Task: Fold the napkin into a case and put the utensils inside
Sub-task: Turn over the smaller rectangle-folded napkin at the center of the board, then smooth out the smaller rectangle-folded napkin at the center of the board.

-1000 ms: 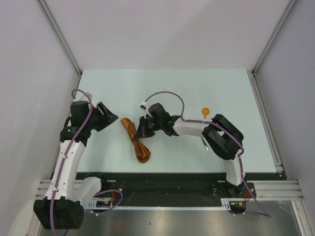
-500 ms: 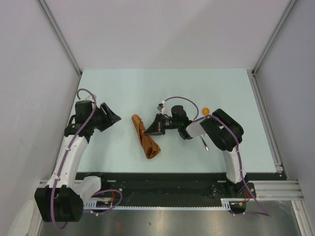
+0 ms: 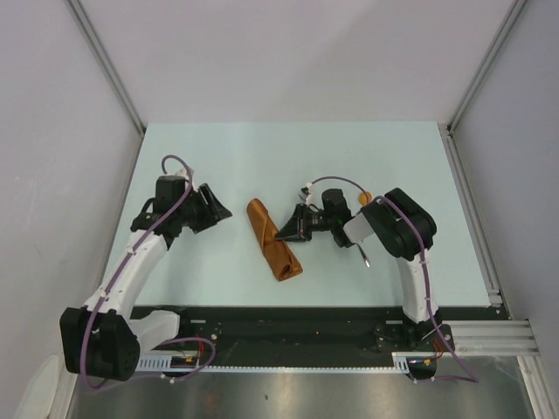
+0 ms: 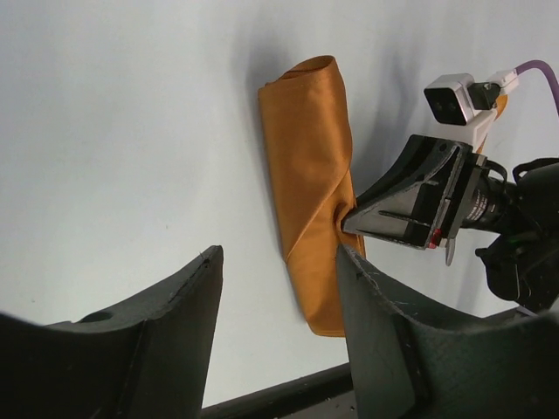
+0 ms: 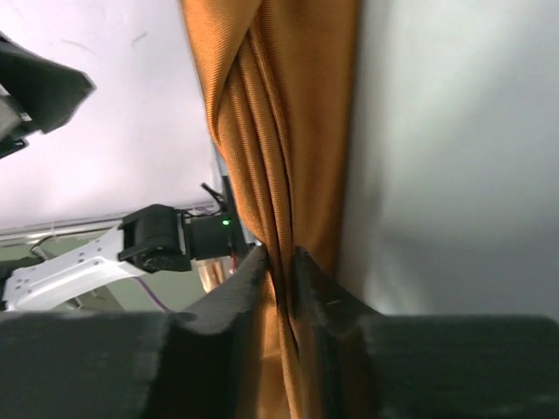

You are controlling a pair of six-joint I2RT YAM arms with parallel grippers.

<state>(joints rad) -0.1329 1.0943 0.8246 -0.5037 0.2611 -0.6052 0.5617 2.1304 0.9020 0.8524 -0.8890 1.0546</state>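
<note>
Near the middle of the pale green table (image 3: 367, 148), a little closer to its near edge than its far one, lies the napkin (image 3: 272, 250), folded down to 1 long, narrow rust-orange strip. It runs on a slant: the far end leans toward the left edge, the near end toward the right, stopping short of the black rail (image 3: 306, 319) along the near edge. The left wrist view shows a rounded, rolled far end and a diagonal fold crossing the strip about halfway down.

The right gripper (image 3: 281, 234) comes in from the right-edge side. Its 2 fingers are pinched together on a gathered ridge of cloth at the strip's right side, roughly at mid-length (the right wrist view shows pleats squeezed between both pads). The left gripper (image 3: 221, 209) sits to the left of the napkin, apart from it and holding nothing. Its fingers (image 4: 175, 332) are spread wide, and its own camera frames the strip between them.

Behind the right arm (image 3: 397, 231), toward the right edge, the spoon (image 3: 364, 198) shows only its round orange bowl. A thin end of the fork (image 3: 364, 256) pokes out below the same arm toward the near edge; the rest is hidden.
</note>
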